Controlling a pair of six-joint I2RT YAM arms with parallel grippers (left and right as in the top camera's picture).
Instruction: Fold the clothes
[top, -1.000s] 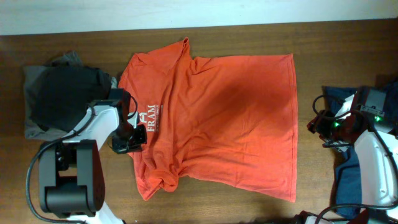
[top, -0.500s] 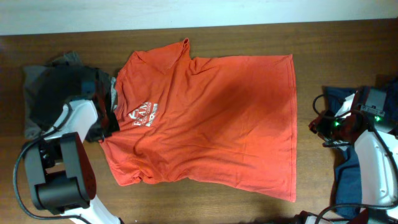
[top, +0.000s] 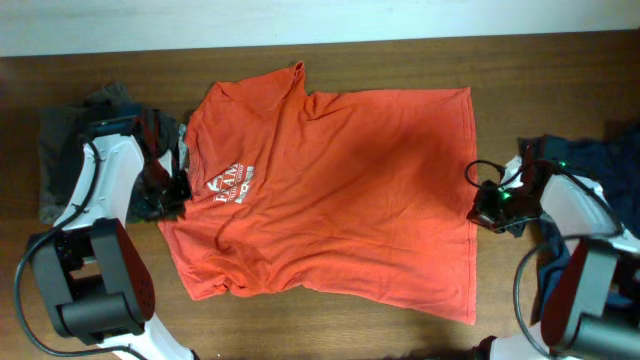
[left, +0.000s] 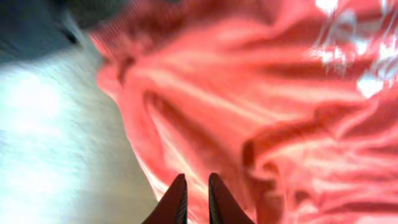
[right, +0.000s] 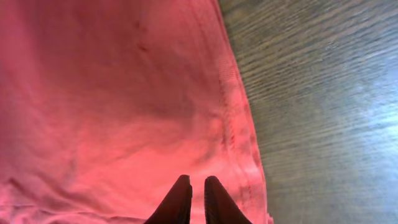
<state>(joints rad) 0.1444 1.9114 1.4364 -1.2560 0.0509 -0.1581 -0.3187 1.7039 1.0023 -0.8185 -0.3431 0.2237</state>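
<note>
Dark wooden table (top: 560, 80) fills the overhead view, with a pale wall strip (top: 300, 20) along the top edge.

1. Task item. We find the orange-red T-shirt (top: 360, 200) spread flat at the centre of the table, collar toward the left of the frame and hem (top: 472, 200) toward the right. The white lettering (top: 232, 186) sits at centre left. The lower left part of the shirt is creased and bunched.

2. Other garments. A black and grey pile (top: 70, 160) lies at the left edge, just beside the shirt's collar end. A navy blue garment (top: 600, 160) lies at the right edge, partly under the right arm.

3. Left gripper (top: 172, 195). It sits at the shirt's left edge, beside the lettering. In the left wrist view the left gripper (left: 197, 177) points at rumpled orange cloth (left: 249, 112); the picture is blurred. The jaws stand nearly together with a thin slit between them. We cannot tell whether they pinch any cloth.

4. Right gripper (top: 485, 212). It sits at the hem, at centre right of the frame. In the right wrist view the right gripper (right: 198, 179) is over the shirt (right: 112, 93), just inside the stitched hem (right: 239, 112), with bare wood (right: 323, 93) to the right. The jaws are close together, narrowly parted. We cannot tell whether cloth is caught between them.
</note>
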